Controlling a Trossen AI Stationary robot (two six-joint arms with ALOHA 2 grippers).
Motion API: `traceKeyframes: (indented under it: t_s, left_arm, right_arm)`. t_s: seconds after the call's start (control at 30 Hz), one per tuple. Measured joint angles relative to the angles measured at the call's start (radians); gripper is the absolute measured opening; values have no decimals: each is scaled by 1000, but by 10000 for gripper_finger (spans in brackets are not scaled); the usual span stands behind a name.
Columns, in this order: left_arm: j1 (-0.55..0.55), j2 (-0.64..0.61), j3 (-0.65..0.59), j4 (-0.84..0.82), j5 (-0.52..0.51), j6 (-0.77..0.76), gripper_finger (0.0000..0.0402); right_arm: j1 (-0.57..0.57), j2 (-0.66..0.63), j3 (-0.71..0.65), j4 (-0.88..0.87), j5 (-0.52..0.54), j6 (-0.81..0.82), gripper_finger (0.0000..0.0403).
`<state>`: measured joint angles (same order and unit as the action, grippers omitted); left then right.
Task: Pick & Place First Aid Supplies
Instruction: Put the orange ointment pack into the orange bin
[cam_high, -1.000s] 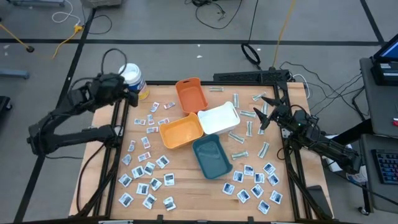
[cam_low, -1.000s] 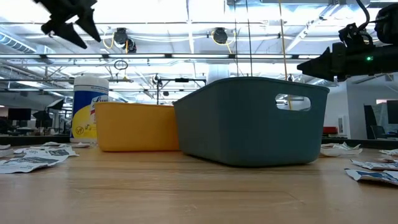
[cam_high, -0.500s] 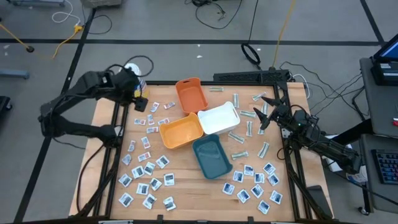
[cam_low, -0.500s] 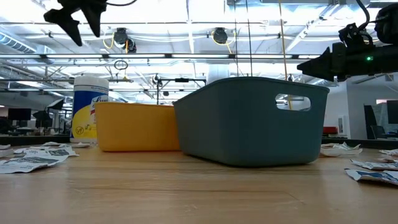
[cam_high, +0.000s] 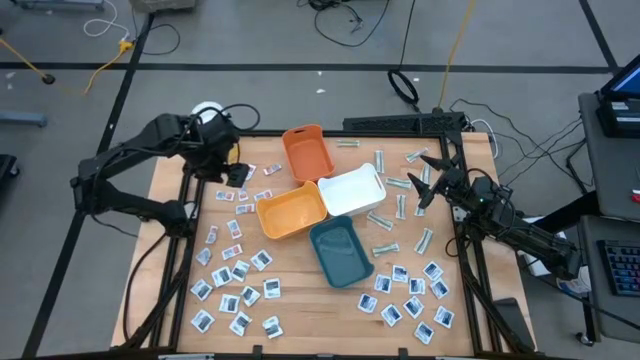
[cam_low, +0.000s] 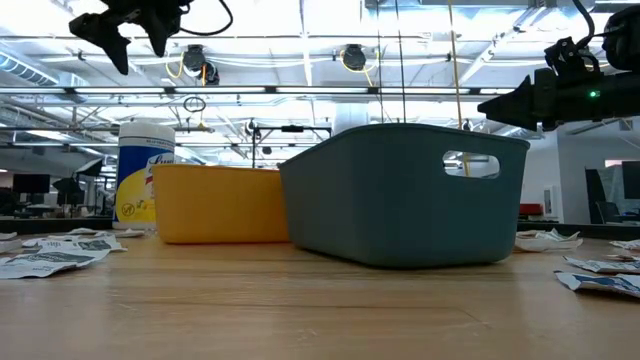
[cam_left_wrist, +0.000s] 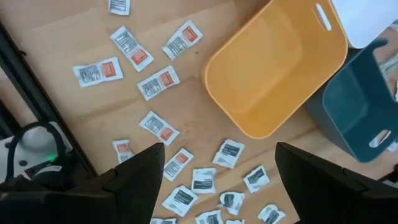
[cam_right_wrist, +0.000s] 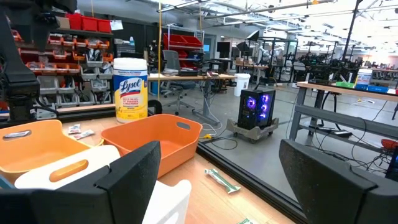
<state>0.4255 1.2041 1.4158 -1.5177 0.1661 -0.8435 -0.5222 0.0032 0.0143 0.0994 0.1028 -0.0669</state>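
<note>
Nearest you in the low view sits the teal tray (cam_low: 405, 195) at centre frame on the counter (cam_low: 300, 310), with the yellow-orange tray (cam_low: 220, 203) just behind it to the left. Your first aid packets (cam_high: 235, 270) lie scattered in the lower left of the high view, a second cluster of packets (cam_high: 410, 295) in the lower right, and pale strips (cam_high: 385, 218) right of the white tray (cam_high: 352, 190).

Your left claw (cam_high: 232, 168) hangs above the counter's upper left part, over reddish-print sachets (cam_left_wrist: 158, 83); its fingers (cam_left_wrist: 134, 180) are spread and empty. Your right claw (cam_high: 428, 180) waits over the counter's right edge, released wide, holding nothing.

Farthest back stand the orange tray (cam_high: 306, 152) and the yellow-labelled canister (cam_right_wrist: 130, 89), near the upper left corner.
</note>
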Motion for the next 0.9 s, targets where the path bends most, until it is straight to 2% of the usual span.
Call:
traceKeyframes:
  t_s: [0.27,0.7,0.9]
  left_arm:
    - [21,23,0,0,20,53,308]
    - [142,225,1,24,46,359,308]
    - [196,344,89,28,-44,463,308]
  right_arm:
    - [0,0,0,0,0,0,322]
    - [0,0,0,1,0,0,322]
    - [0,0,0,1,0,0,322]
